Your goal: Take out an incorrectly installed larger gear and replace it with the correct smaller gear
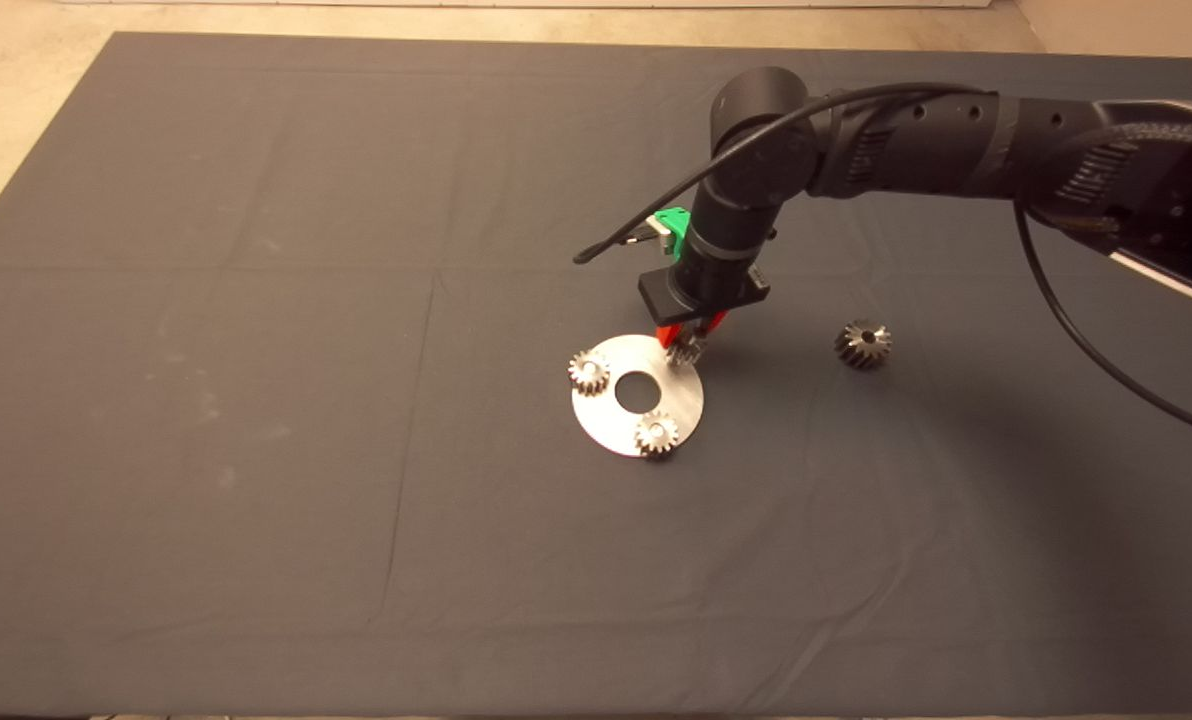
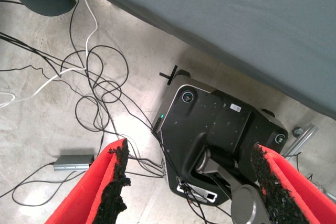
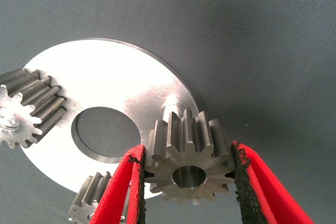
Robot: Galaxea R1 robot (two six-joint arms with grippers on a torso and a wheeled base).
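From where I stand, nearest on the bench's dark grey mat (image 1: 256, 450) lies the round, flat silver metal plate with a centre hole (image 1: 616, 425). A small pale steel gear (image 1: 657, 434) sits on the plate's near edge, and a second pale gear of the same size (image 1: 589, 372) sits on its left edge.

Just beyond, at the plate's far right edge, the right gripper (image 1: 689, 345) hangs pointing down from its black arm. Its red fingers (image 3: 126, 187) are closed a short way around the small steel gear with a dozen or so teeth and a centre bore (image 3: 189, 161), one pad against each side of its teeth. In the right wrist view a short silver post (image 3: 171, 104) stands on the plate just past the gear. The bore does not look to be over the post yet, so I judge the smaller gear is carried close but not seated.

Further right, well apart from the plate, the large dark grey steel gear with long shiny teeth (image 1: 863, 343) rests on the mat. So the removal looks done, and what remains is lowering the smaller gear onto its post and letting go.

The left gripper (image 2: 189, 182) waits off the bench, fingers spread wide and empty, above a floor of tangled cables.
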